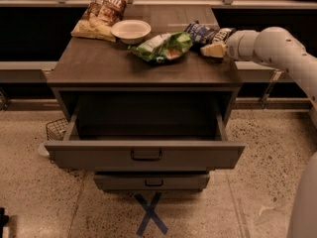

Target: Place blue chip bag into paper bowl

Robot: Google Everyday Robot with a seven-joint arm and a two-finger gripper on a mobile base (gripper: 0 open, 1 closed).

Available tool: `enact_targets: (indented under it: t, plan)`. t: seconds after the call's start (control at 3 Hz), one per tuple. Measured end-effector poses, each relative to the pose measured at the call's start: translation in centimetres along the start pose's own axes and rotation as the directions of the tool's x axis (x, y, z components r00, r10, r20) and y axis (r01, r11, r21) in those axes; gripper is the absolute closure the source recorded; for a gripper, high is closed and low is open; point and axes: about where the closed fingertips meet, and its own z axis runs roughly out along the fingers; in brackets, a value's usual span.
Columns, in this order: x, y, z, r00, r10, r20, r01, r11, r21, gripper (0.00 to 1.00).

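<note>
Blue chip bag (200, 32) lying right of paper bowl (131, 30); claw (212, 50) farther right, opening impossible to tell.
Likely light, soft, crackly and slippery; better to pinch the sealed edge gently, not the puffed middle.

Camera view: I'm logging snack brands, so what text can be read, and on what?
"a Salt": white letters on the tan-and-brown bag.
Too blurred to read: white lettering on the blue chip bag.
Unreadable: print on the green bag.
"X": blue mark on the floor.
No text: the gripper, beside the blue chip bag.
</note>
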Motion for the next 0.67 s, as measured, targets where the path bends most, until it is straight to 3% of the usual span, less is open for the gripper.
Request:
enact_targets:
  t: [0.33,0.67]
  plan:
    - [0.63,1.33,1.47,1.0,-0.009,-0.011,0.008,0.9994,-0.034,0.41]
    - [0.53,1.36,1.47,1.0,-0.009,-0.012,0.009,0.9993,-0.035,0.64]
